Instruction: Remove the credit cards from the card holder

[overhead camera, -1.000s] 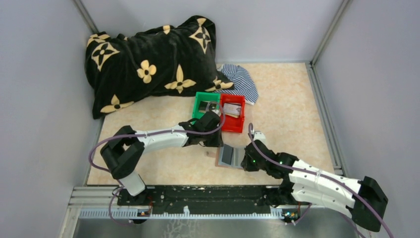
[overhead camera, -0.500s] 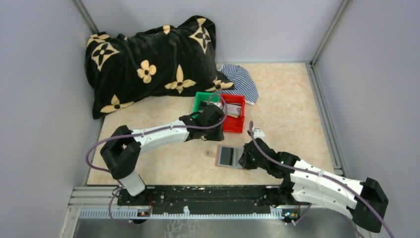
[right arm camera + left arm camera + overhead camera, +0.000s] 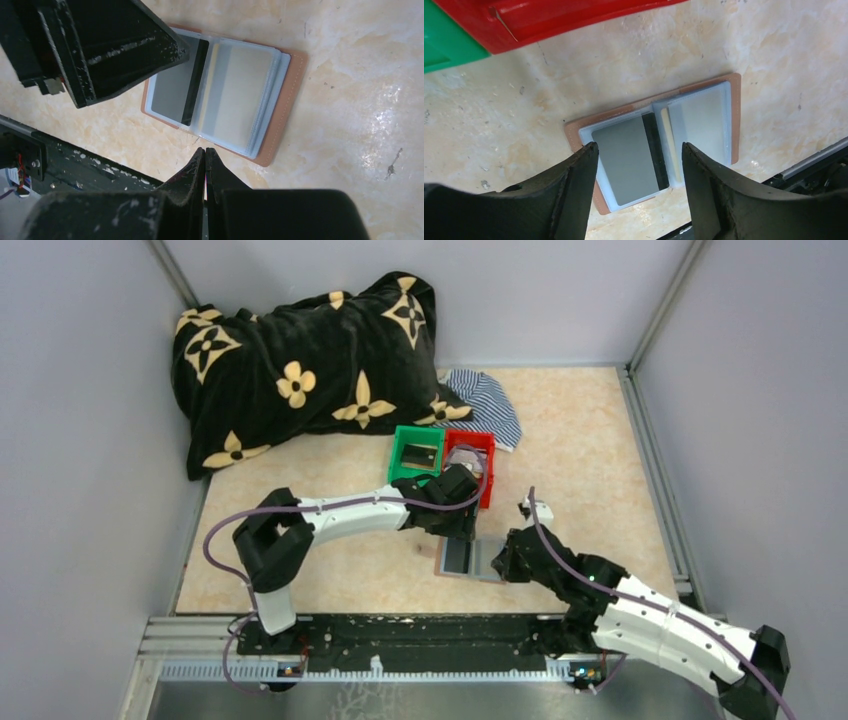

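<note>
Since the earlier frames, the left arm shifts slightly to the right. The green bin is now uncovered. The right arm shifts slightly to the right.

The holder lies open and flat on the table, just in front of the red bin, between the two grippers.

The left gripper hovers over the holder's left page with its fingers spread wide and nothing between them. The right gripper hovers at the holder's right page with its fingers pressed together and nothing in them. It does not touch the holder.

A grey card with a black stripe sits in the left clear sleeve. A paler card sits in the right sleeve.

Step in hand, as I judge it: the left gripper is lining up to pull another card, with at least two still in the holder.

Next move: lower the left fingers to the grey card's exposed edge, close on it and slide it out along the sleeve. The right gripper probably needs to pin the holder so it does not drag.
</note>
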You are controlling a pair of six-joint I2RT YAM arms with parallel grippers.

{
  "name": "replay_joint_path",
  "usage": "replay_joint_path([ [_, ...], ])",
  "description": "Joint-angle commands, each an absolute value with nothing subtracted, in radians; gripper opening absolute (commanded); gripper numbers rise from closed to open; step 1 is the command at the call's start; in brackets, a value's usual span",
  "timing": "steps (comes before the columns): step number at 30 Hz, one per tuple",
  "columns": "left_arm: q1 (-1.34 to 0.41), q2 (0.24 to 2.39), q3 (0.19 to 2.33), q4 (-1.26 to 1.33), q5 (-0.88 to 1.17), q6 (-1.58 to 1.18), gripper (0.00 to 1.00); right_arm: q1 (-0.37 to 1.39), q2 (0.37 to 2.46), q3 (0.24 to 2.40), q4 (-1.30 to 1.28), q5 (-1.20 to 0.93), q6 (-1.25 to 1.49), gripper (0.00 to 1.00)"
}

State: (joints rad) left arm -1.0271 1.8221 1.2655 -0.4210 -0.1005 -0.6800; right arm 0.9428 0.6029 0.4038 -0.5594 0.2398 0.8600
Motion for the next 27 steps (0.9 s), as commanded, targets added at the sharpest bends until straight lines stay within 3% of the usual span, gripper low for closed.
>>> replay_joint_path([
  [1, -1.055, 1.846, 1.295, -0.466, -0.120, -0.702, 0.65, 0.932, 0.553, 0.407, -0.595, 0.267, 0.877, 0.03],
  [6, -1.081, 1.828, 1.267, -0.465, -0.134, -0.733, 0.52, 0.933, 0.540, 0.354, -0.503, 0.214, 0.861, 0.06],
  [9, -1.080, 1.771, 1.202, -0.441, -0.153, -0.746, 0.40, 0.929, 0.581, 0.310, -0.349, 0.141, 0.861, 0.14],
  [11, -1.079, 1.731, 1.171, -0.444, -0.167, -0.751, 0.29, 0.916, 0.615, 0.283, -0.262, 0.100, 0.871, 0.21],
  [15, -1.078, 1.657, 1.088, -0.419, -0.174, -0.772, 0.01, 0.887, 0.664, 0.251, -0.182, 0.064, 0.883, 0.22],
  [22, -1.063, 1.602, 0.901, -0.163, -0.047, -0.803, 0.00, 0.860, 0.668, 0.272, -0.202, 0.058, 0.861, 0.21],
  [27, -1.055, 1.640, 0.893, -0.126, -0.031, -0.797, 0.00, 0.852, 0.671, 0.279, -0.210, 0.046, 0.856, 0.21],
])
